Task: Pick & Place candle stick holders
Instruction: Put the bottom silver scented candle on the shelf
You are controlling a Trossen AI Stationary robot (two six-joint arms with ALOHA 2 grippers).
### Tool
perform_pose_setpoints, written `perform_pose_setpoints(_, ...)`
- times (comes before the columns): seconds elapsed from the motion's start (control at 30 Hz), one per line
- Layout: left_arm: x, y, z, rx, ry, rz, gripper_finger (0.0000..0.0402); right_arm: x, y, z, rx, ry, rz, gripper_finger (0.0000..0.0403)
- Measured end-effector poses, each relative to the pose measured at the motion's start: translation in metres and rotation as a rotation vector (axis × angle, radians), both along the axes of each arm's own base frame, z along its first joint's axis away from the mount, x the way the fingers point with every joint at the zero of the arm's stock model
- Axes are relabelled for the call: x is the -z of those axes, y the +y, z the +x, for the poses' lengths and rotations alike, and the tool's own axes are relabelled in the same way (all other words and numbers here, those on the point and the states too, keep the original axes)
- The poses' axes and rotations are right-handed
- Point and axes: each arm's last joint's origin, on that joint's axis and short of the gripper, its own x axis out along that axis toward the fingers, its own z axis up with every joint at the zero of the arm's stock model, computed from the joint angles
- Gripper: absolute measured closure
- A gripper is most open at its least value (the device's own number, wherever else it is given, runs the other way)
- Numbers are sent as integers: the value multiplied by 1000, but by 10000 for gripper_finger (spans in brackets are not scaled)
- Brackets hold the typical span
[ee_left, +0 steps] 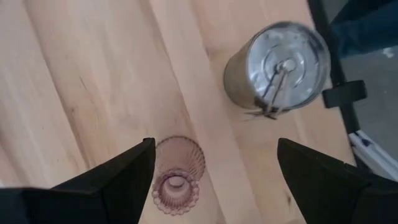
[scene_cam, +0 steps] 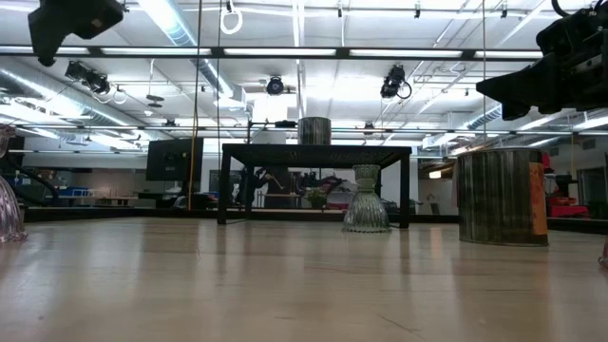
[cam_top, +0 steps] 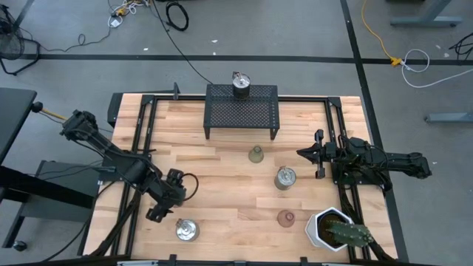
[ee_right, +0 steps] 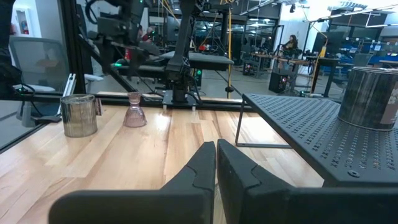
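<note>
Left wrist view: small ribbed pink glass cup (ee_left: pixel 177 177) stands beside one finger of spread left gripper (ee_left: pixel 214 171), near silvery metal can (ee_left: pixel 277 65); nothing pinched.

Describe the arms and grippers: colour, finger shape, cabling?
Both arms are black and jointed. The left gripper has two broad, flat, wedge-shaped black fingers; a black cable loops beside it in the high view. The right gripper has matching matte black fingers tapering toward their tips. No markings visible.

Grey floor (cam_top: pixel 295 29) — strewn cables (cam_top: pixel 177 15)
</note>
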Motion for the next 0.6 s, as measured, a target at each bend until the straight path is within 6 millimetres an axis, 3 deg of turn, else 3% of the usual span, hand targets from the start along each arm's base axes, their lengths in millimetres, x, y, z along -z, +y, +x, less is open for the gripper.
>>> perform_pose_setpoints(0.27, -2, -1, -1, 29, 16, -26, 62, 0, 0, 0, 0, 1, 0, 382)
perform_pose_setpoints(0.6, -12, -10, 0, 236, -12, -23, 62, 0, 0, 0, 0, 0, 0, 382)
